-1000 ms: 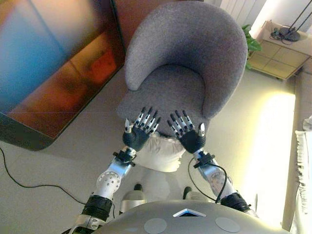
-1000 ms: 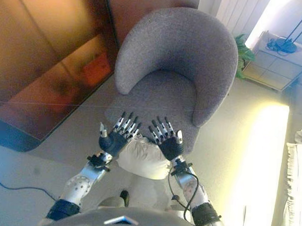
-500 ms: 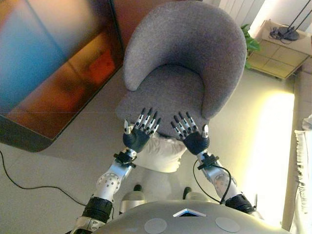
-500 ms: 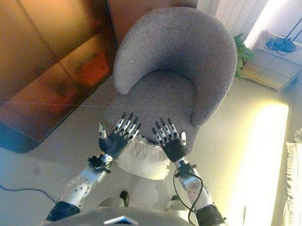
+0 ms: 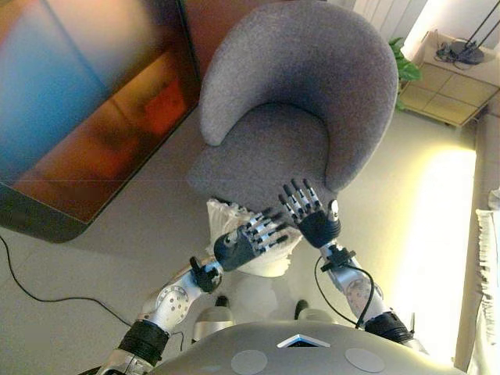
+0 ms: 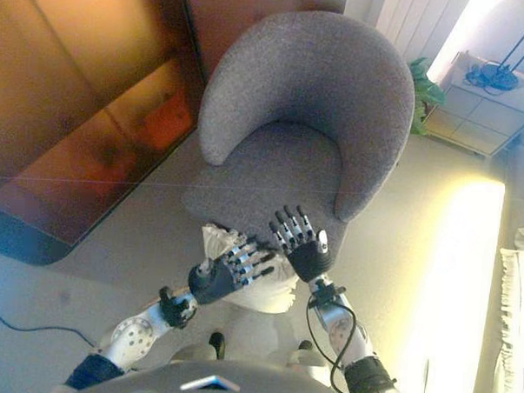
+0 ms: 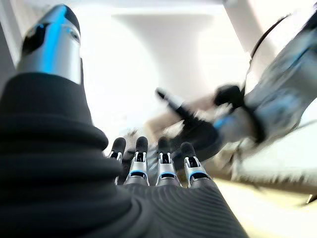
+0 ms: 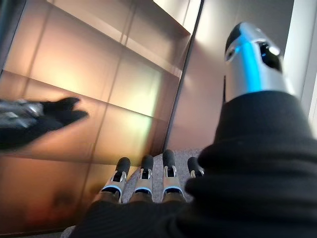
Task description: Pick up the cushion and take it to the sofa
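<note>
Lying low: cushion (image 5: 262, 254), white, ruffled at one edge, on the pale floor (image 5: 117, 242) just before the armchair's front edge, partly hidden under both hands.
Armchair (image 5: 305, 101): grey fabric, rounded back, seat bare.
Left hand (image 5: 244, 241): above the cushion, turned sideways toward the right hand; fingers (image 7: 162, 161) straight and side by side, curled round nothing.
Right hand (image 5: 312, 219): raised over the seat's front edge, just beside the left hand; fingers (image 8: 143, 173) straight, slightly fanned, holding nothing.
Contact with cushion: cannot tell from these views.
Panel (image 5: 86, 117): glossy, orange-brown, to the robot's left.
Low cabinet (image 5: 445, 86): pale, far right.
Plant (image 5: 405, 72): green, beside the cabinet.
</note>
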{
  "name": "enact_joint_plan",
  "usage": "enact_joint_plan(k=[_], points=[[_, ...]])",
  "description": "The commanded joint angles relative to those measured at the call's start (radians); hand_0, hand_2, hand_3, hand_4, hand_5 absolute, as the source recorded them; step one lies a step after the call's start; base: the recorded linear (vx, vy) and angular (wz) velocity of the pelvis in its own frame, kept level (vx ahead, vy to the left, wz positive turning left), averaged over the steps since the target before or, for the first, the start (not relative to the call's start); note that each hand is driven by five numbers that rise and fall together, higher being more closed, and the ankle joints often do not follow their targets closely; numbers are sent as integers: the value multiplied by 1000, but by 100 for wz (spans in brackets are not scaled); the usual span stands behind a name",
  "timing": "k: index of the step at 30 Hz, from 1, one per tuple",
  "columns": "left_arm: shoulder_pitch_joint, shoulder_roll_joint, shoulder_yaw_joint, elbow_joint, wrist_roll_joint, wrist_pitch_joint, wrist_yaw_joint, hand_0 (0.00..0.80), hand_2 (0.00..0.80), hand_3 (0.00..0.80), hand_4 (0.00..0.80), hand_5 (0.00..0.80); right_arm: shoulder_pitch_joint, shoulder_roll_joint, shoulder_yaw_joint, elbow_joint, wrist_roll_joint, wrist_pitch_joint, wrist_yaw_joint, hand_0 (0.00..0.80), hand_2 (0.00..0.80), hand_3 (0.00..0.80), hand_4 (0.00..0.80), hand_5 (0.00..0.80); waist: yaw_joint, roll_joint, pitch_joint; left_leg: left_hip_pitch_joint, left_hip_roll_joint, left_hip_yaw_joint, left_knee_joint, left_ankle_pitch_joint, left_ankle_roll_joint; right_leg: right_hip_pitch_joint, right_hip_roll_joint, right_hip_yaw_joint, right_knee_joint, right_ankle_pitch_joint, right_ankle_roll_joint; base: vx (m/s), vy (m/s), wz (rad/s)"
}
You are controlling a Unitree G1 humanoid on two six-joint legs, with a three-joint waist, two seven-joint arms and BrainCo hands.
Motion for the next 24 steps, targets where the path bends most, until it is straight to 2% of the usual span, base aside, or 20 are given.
enact_joint_plan(k=[1,9,11,12,13,14,16,17,20,22,24], points=[[-31,-10,-32,16,-9,-10,-83,0,0,0,0,0,-61,-13,30,-93,45,-19,48,0,0,0,0,0,-12,-6,-5,-44,28,56,46,2,13,-52,-28,27,35,38,37,0,0,0],[-45,-7,-39,27,-8,-49,-82,0,0,0,0,0,-56,-7,41,-102,45,-19,31,0,0,0,0,0,-14,-10,-6,-42,29,60,42,3,14,-53,-29,31,35,40,39,0,0,0],[-45,-3,-33,33,-8,-102,0,0,0,0,0,0,-51,-4,43,-94,34,-28,12,0,0,0,0,0,-15,-11,-4,-42,29,60,43,4,15,-54,-29,33,36,40,40,18,-6,-1],[-44,-1,-18,52,2,-160,76,0,0,0,0,0,-45,-5,41,-86,-5,-52,-22,0,0,0,0,0,-15,-11,-5,-39,29,60,40,6,14,-53,-27,33,36,41,40,41,-7,-3],[-44,1,-11,59,5,-179,110,0,0,0,0,0,-42,-6,40,-83,-35,-68,-46,0,0,0,0,0,-15,-11,-5,-38,28,59,39,6,14,-52,-27,32,36,41,40,70,-6,-7],[-45,4,19,86,26,-253,244,0,0,0,0,0,-32,-14,36,-66,-132,-109,-135,0,0,0,0,0,-15,-12,-6,-37,27,58,39,7,14,-51,-27,33,35,43,40,61,-2,-11],[-43,-1,66,113,77,-317,375,0,0,0,0,0,-24,-15,21,-38,-192,-122,-184,0,0,0,0,0,-14,-12,-4,-35,26,55,35,10,16,-50,-27,33,33,44,38,64,0,-9],[-37,-3,101,142,136,-378,453,0,0,0,0,0,-15,-17,8,-16,-254,-141,-207,0,0,0,0,0,-13,-12,-2,-36,27,53,37,10,16,-50,-26,32,35,43,36,61,-8,-1],[-49,-14,168,211,280,-468,653,0,0,0,0,0,-22,-28,-15,53,-453,-209,-331,0,0,0,0,0,-9,-14,10,-47,29,43,47,11,15,-54,-28,30,41,40,28,30,-12,0],[-62,-20,204,247,330,-491,715,0,0,0,0,0,-30,-33,-29,72,-511,-226,-364,0,0,0,0,0,-9,-14,22,-58,30,38,56,12,15,-62,-31,30,53,36,24,0,0,0],[-65,-20,219,264,353,-501,724,0,0,0,0,0,-27,-37,-36,77,-536,-236,-374,0,0,0,0,0,-10,-14,29,-65,32,36,65,10,15,-68,-32,33,67,30,21,13,-17,-1]])
